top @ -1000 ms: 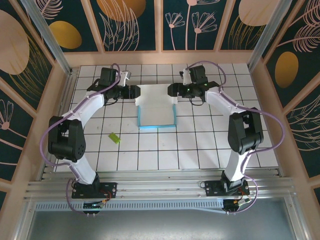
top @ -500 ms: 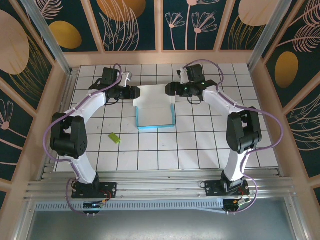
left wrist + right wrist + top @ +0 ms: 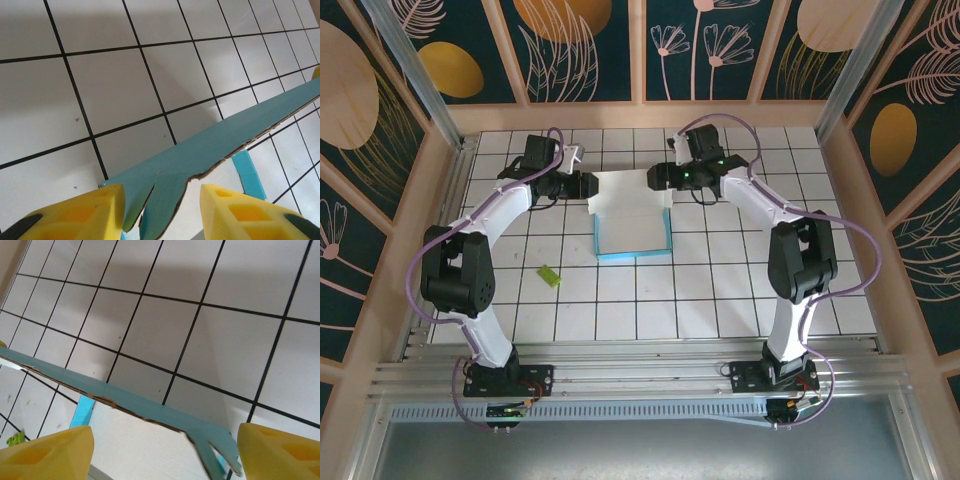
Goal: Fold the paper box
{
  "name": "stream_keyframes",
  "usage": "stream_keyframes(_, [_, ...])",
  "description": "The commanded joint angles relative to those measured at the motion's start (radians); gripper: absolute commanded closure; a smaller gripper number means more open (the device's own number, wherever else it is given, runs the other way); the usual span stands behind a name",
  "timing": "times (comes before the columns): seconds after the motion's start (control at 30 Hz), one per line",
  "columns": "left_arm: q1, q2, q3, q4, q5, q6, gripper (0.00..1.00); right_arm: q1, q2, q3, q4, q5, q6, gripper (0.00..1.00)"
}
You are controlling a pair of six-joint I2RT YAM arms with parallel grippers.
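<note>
Left pincer (image 3: 161, 212) is apart, straddling the raised back flap (image 3: 225, 135). Right pincer (image 3: 165, 452) is wide apart around the flap's other end. Risk: uneven closing creases or tears the thin ragged edge, or drags the paper box (image 3: 632, 232). The box sits far-centre on the surface (image 3: 740, 290), turquoise outside, white inside.

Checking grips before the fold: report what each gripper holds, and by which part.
Nothing is clamped yet. The left gripper and right gripper each straddle one end of the box's raised far flap, jaws apart.
</note>
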Motion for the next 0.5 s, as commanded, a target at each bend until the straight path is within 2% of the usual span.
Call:
stream_keyframes(0.0, [0.0, -0.006, -0.01, 0.002, 0.003, -0.017, 0.57, 0.014, 0.019, 0.033, -0.03, -0.004, 0.003, 0.27])
stream_keyframes(0.27, [0.0, -0.046, -0.021, -0.029, -0.046, -0.041, 0.54, 0.016, -0.005, 0.023, -0.046, 0.045, 0.037, 0.3])
stream_keyframes(0.47, [0.0, -0.051, -0.035, -0.038, -0.033, -0.061, 0.54, 0.017, -0.008, 0.028, -0.061, 0.062, 0.054, 0.29])
